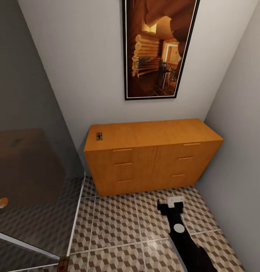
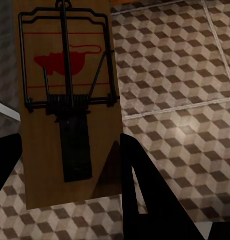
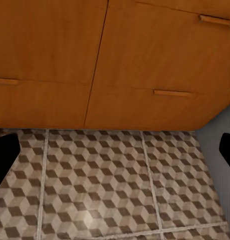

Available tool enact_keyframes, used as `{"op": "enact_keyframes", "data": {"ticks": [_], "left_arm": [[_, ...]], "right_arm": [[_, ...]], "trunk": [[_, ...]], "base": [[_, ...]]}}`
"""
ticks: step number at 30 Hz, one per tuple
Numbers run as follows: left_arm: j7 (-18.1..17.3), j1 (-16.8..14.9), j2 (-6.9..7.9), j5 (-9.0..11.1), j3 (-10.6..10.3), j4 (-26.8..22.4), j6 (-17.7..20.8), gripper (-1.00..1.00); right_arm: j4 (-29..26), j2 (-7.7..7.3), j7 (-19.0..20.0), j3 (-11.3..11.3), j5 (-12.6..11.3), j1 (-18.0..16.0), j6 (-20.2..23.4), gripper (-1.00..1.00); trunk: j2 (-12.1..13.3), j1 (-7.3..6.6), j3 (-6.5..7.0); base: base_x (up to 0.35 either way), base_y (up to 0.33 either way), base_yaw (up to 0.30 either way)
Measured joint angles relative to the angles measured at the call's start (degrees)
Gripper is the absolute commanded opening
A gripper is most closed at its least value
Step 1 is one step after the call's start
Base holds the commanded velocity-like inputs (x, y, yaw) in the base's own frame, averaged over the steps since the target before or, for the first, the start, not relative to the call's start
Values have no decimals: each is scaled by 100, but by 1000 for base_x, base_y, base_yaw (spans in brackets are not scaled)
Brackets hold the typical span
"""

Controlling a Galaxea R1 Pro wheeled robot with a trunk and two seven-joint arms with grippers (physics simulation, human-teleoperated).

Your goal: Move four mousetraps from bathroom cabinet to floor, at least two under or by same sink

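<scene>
A mousetrap point(image 2: 69, 100), a tan board with a dark spring bar and a red mouse print, is clamped in my left gripper point(image 2: 69, 155), whose dark fingers point(image 2: 145, 195) press its sides above the bathroom floor point(image 2: 180, 75). That trap's top edge point(image 1: 63, 263) peeks in at the bottom left of the head view. Another mousetrap point(image 1: 99, 136) lies on the left end of the orange-wood cabinet point(image 1: 152, 158). My right gripper point(image 1: 171, 202) hangs open and empty low over the tiles, facing the cabinet's drawer fronts point(image 3: 145, 60). The sink is out of view.
A glass partition point(image 1: 35, 181) with a metal frame stands on the left. Grey walls close in on both sides of the cabinet, and a framed picture point(image 1: 158, 47) hangs above it. Cube-pattern tiles point(image 1: 122, 223) stretch in front of the cabinet.
</scene>
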Motion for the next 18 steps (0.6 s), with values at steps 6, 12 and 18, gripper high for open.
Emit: {"op": "enact_keyframes", "data": {"ticks": [6,12,18], "left_arm": [[-6,0,0,-1,0,-2,0,-100],[-8,0,0,-1,0,-1,0,-100],[-8,0,0,-1,0,1,0,-100]], "right_arm": [[-1718,-1,161,0,-11,0,1468,100],[-2722,7,705,1,12,-81,2608,100],[-2938,15,783,1,22,-687,3145,100]], "trunk": [[0,0,0],[0,0,0],[1,0,0]], "base": [[0,0,0],[0,0,0],[0,0,0]]}}
